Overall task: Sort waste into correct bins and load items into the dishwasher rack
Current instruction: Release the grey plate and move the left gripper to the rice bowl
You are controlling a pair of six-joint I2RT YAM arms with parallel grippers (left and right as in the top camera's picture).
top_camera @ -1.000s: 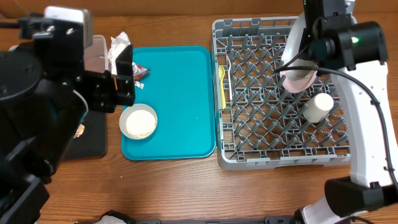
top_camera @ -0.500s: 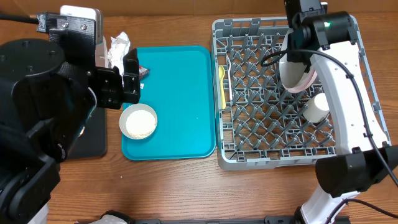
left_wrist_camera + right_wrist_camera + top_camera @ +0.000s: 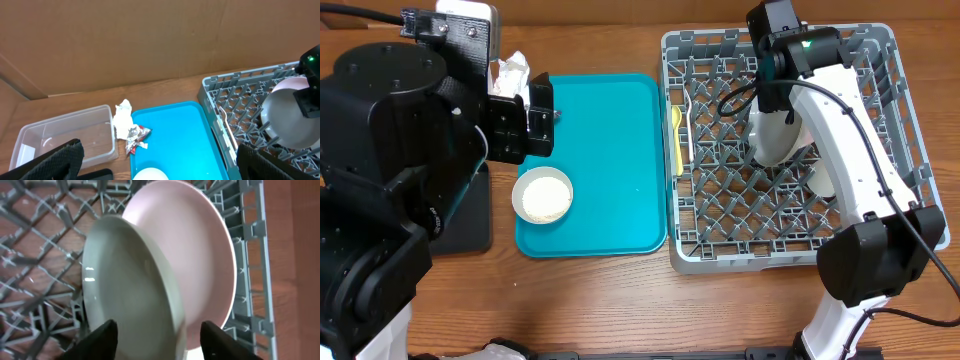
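In the grey dishwasher rack (image 3: 880, 255) the pale grey plate (image 3: 125, 285) stands on edge in front of the white-pink plate (image 3: 195, 255). My right gripper (image 3: 160, 342) is open, a finger on either side of the grey plate's rim. In the overhead view the right gripper (image 3: 767, 105) hangs over that grey plate (image 3: 770, 135). The yellow spoon (image 3: 677, 135) and white fork (image 3: 688, 105) lie in the rack's left column. My left gripper (image 3: 160, 170) is open above the red wrapper (image 3: 136, 137) and napkin (image 3: 122, 120). The bowl of white grains (image 3: 543, 196) sits on the teal tray (image 3: 610, 150).
The clear tub (image 3: 65, 137) stands left of the napkin, with the black tray (image 3: 470, 225) in front of it, half under my left arm. The white cup (image 3: 820, 180) is mostly hidden behind the right arm. A cardboard wall (image 3: 150, 40) closes the back.
The right arm swung left across the rack, and the grey plate now stands further left, in front of the pink one. The left arm shifted slightly to the right.
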